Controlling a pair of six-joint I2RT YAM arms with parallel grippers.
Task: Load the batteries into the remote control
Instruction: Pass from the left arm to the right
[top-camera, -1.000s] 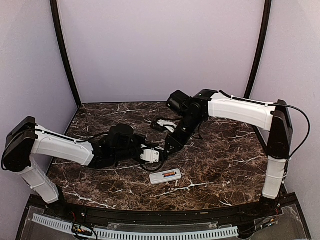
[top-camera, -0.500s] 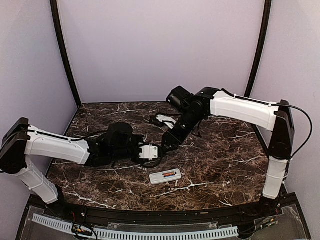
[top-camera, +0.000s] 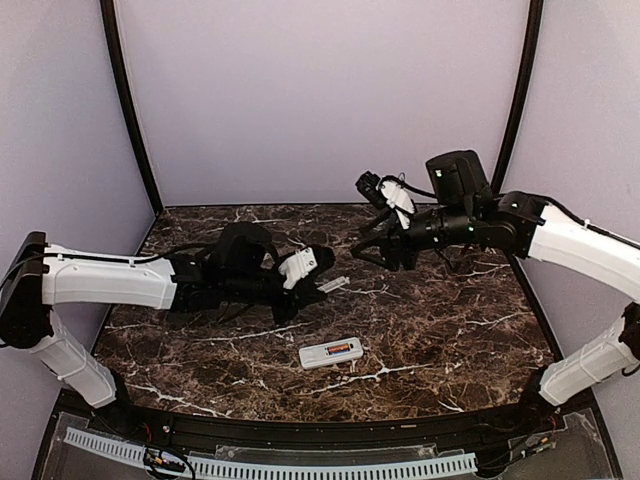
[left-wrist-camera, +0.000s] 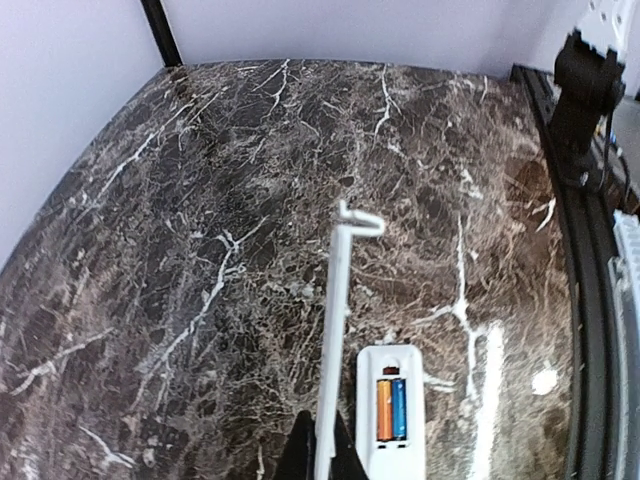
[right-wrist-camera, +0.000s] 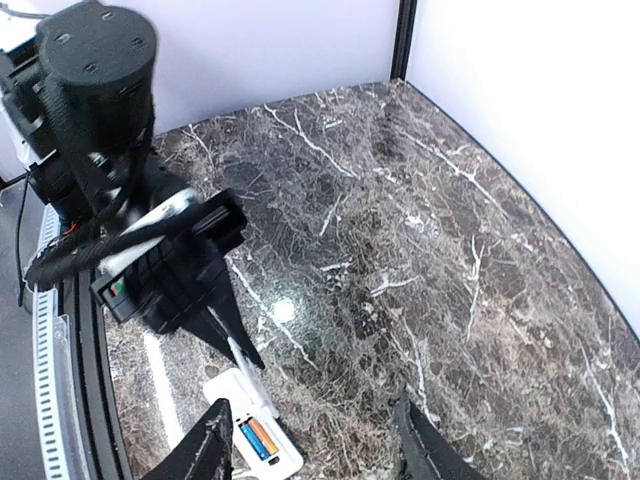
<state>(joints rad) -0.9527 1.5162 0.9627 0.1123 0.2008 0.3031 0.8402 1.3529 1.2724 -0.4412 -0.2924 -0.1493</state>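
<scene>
Your left tool (top-camera: 318, 284), clamped on the battery cover (top-camera: 335, 285), is the nearer. The remote control (top-camera: 331, 353) lies below it, long axis left-right. Your right tool (top-camera: 368, 240) stands part open, empty.

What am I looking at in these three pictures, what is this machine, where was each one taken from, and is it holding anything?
This is a pair of robot arms bolted at the near edge of a dark marble-patterned table. The wide picture comes from a fixed camera above and behind them, with the left arm on the left and the right arm on the right. The other two pictures come from small cameras on each wrist, looking out past that arm's own fingers.

On the table lies a white remote, back side up. Its compartment is open, with two batteries inside, one orange and one blue. The left gripper is shut on a thin white cover, seen edge-on in its wrist view. The right gripper is open and holds nothing.
</scene>
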